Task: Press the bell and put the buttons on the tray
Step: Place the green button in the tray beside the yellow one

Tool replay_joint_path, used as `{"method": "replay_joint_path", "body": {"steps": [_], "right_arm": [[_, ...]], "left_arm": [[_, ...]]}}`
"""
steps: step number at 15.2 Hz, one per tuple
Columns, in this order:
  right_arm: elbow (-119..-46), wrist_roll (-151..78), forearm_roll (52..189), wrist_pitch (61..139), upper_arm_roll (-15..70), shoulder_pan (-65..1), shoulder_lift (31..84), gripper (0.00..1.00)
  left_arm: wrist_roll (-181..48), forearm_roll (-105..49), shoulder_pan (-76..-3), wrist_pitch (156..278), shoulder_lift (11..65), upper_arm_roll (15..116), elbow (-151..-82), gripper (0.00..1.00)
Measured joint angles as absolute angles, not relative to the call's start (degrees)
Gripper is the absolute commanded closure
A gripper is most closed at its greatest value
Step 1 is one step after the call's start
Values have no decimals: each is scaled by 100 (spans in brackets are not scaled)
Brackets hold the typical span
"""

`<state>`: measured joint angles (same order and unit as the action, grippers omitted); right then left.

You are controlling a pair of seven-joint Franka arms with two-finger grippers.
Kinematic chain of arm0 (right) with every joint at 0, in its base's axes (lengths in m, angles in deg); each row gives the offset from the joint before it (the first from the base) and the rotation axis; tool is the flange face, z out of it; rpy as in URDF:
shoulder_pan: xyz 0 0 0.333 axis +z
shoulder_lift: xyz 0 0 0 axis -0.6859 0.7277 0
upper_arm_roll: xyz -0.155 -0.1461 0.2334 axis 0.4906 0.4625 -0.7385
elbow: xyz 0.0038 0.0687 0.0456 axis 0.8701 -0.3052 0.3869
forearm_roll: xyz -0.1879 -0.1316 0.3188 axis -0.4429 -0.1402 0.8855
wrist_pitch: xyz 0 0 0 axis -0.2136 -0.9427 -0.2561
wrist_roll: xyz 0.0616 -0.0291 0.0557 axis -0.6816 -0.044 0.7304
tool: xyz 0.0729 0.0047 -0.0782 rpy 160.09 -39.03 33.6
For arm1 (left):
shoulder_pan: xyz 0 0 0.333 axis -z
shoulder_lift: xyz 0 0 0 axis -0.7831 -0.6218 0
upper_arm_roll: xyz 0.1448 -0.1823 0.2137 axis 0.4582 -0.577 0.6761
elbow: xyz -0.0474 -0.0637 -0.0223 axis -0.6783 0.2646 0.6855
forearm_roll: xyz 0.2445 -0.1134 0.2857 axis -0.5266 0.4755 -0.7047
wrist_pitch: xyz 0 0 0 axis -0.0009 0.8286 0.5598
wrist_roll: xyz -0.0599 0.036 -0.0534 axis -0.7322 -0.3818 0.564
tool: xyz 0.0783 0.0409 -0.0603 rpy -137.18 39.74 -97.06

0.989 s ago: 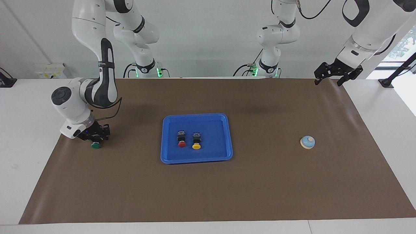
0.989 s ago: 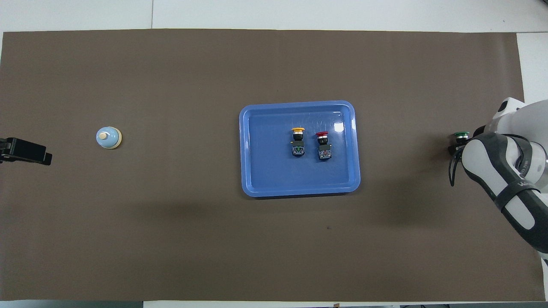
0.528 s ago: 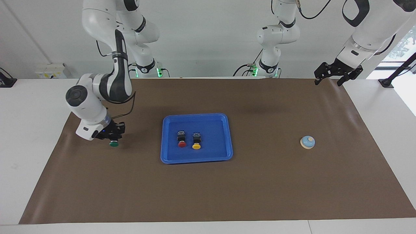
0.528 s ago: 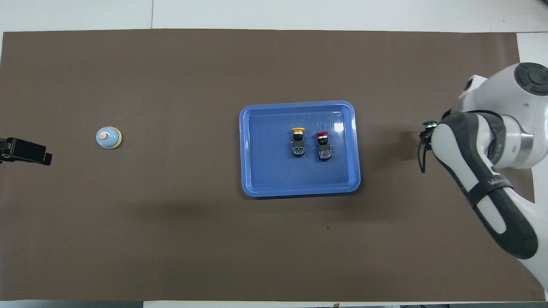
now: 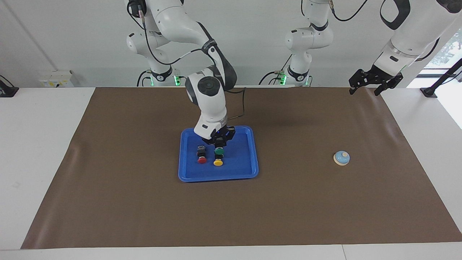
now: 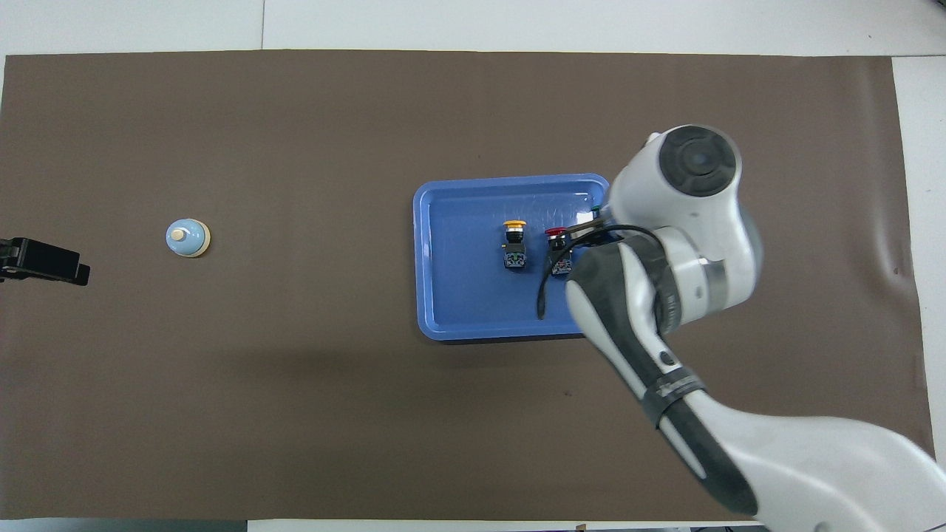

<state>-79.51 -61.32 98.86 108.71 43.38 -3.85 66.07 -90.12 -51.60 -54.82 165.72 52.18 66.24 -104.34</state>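
A: So, mid-frame in the facing view, the right gripper [image 5: 218, 143] hangs over the blue tray [image 5: 252, 169], fingers clenched on the green button [image 5: 218, 147]. Worry?

B: Crowding — the red button [image 5: 202, 157] and yellow button [image 5: 218, 160] lie right beneath it. Release from that height and the green one could knock the yellow one or tip over.

A: And toward the right of the frame?

B: The bell [image 5: 341, 158] sits alone on the brown mat [image 5: 306, 202]. In the upper right the left gripper [image 5: 374, 83] waits, fingers spread, holding nothing — a hurried press might skid the bell.
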Motion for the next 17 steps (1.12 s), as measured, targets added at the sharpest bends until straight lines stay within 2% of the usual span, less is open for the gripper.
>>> {"method": "replay_joint_path", "body": {"steps": [4, 6, 12, 14, 17], "right_arm": [[-7885, -6279, 9971, 11552, 4367, -234, 7019, 100], [-7893, -6275, 10359, 11661, 4387, -267, 7057, 1], [-7803, -6275, 10662, 11572, 4430, -260, 7031, 0], [-7655, -6275, 10553, 10895, 4718, -320, 6788, 0], [-7548, -6228, 10280, 9215, 5262, -851, 5908, 0]], "left_arm": [[-9012, -5160, -5482, 16572, 5218, 6624, -10434, 0], [-9012, -5160, -5482, 16572, 5218, 6624, -10434, 0], [-9012, -5160, -5482, 16572, 5218, 6624, -10434, 0], [-9012, -5160, -5482, 16572, 5218, 6624, -10434, 0], [-9012, -5160, -5482, 16572, 5218, 6624, -10434, 0]]}}
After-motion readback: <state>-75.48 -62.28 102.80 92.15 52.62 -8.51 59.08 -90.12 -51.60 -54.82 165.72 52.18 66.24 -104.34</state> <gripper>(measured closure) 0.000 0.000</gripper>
